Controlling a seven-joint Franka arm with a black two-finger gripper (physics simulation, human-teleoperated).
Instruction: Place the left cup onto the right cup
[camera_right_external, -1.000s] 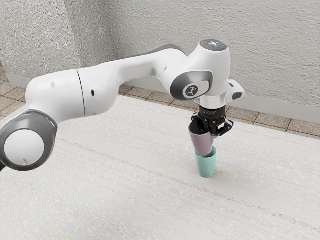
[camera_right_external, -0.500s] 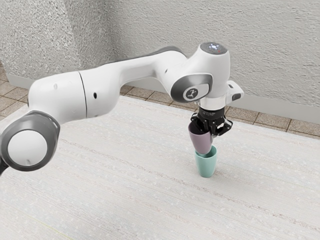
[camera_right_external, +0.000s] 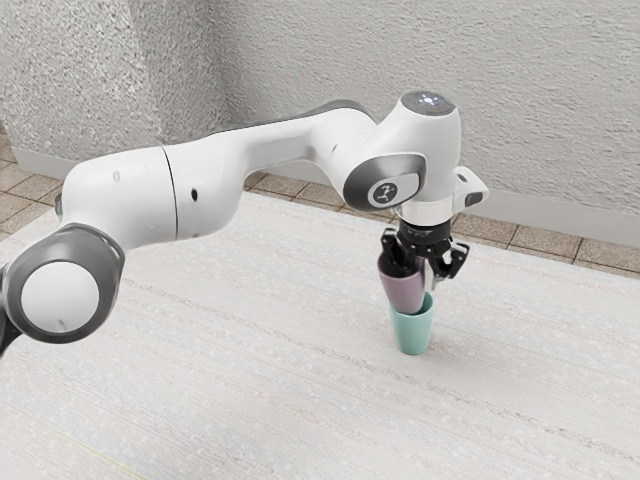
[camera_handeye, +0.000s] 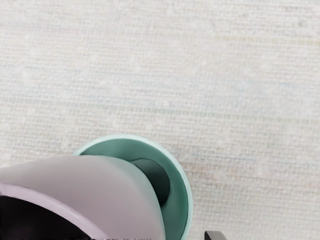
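Note:
A lilac cup (camera_right_external: 405, 292) stands tilted inside the mouth of a teal cup (camera_right_external: 412, 332) on the pale table (camera_right_external: 250, 380). My gripper (camera_right_external: 418, 272) hangs right over the lilac cup's rim, open, one finger inside the cup and the other outside its wall. In the wrist view the lilac cup (camera_handeye: 100, 190) leans against the inner rim of the teal cup (camera_handeye: 181, 185). A black fingertip (camera_handeye: 216, 235) shows there with a gap between it and the lilac wall.
The table stretches wide around the two cups. A grey wall (camera_right_external: 540, 90) and a tiled floor strip (camera_right_external: 560, 245) lie behind the table's far edge.
The lilac cup has sunk lower into the teal cup and stands more upright. My fingers have spread apart off its wall.

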